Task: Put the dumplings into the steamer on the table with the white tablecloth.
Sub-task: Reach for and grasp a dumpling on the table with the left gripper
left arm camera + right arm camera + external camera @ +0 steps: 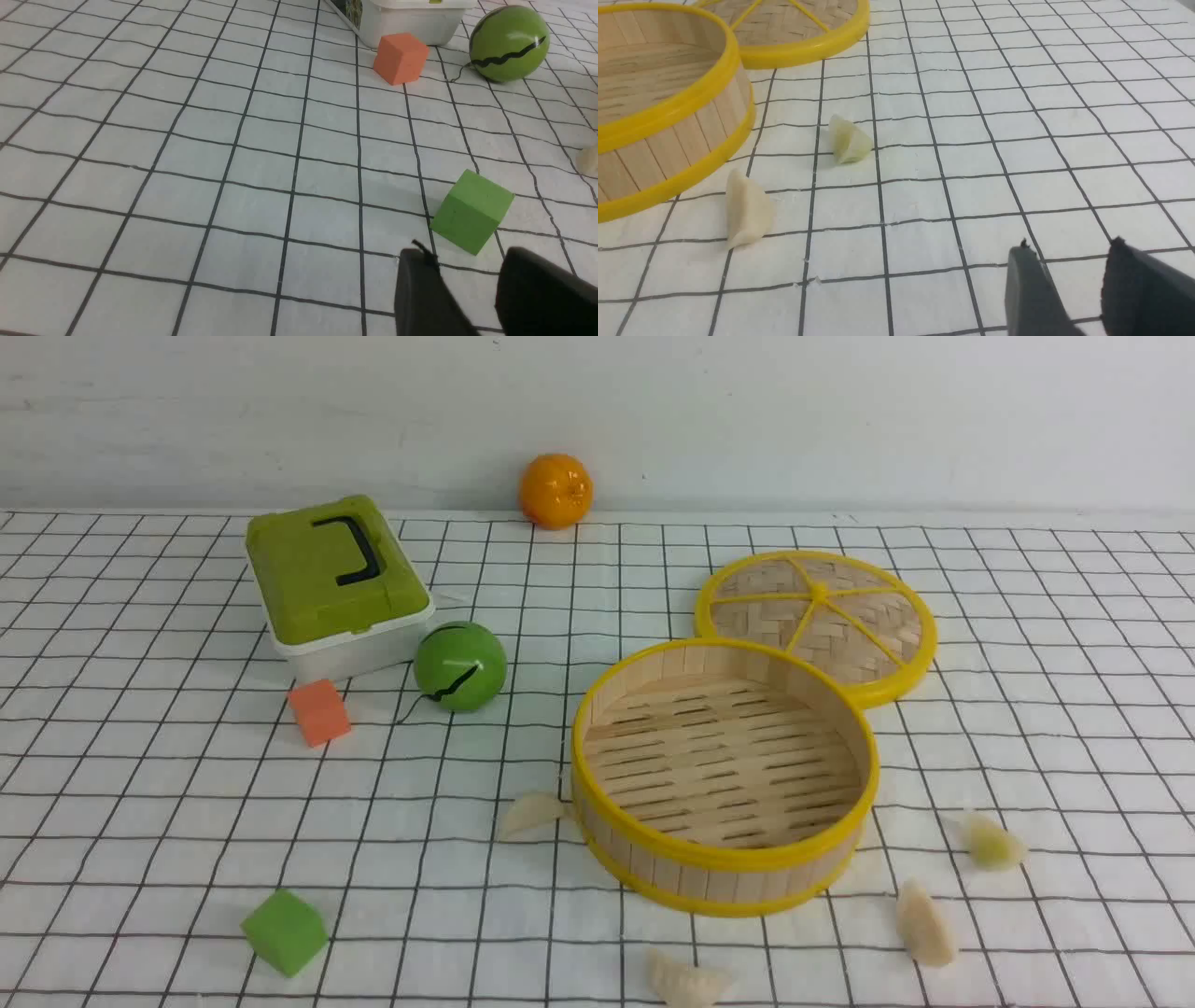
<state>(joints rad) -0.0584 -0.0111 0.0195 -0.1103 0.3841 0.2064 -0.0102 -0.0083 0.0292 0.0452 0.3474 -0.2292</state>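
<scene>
The steamer [728, 882] stands empty on the white tablecloth [140, 803] right of centre. Several cream dumplings lie around it on the table: one [530, 814] touching its left wall, one [688, 980] in front, one [924, 924] at its front right, and a pale green one [992, 843] further right. In the right wrist view the cream dumpling [746, 210] and the greenish one [848, 140] lie beside the steamer [682, 105]. My right gripper [1070, 247] is open over bare cloth, apart from them. My left gripper [465, 261] is open just short of a green cube [472, 217].
The woven lid [815, 621] lies flat behind the steamer. On the left are a green-topped white box [336, 588], a watermelon ball [459, 665], an orange cube [319, 711] and the green cube [285, 931]. An orange [555, 490] sits by the back wall.
</scene>
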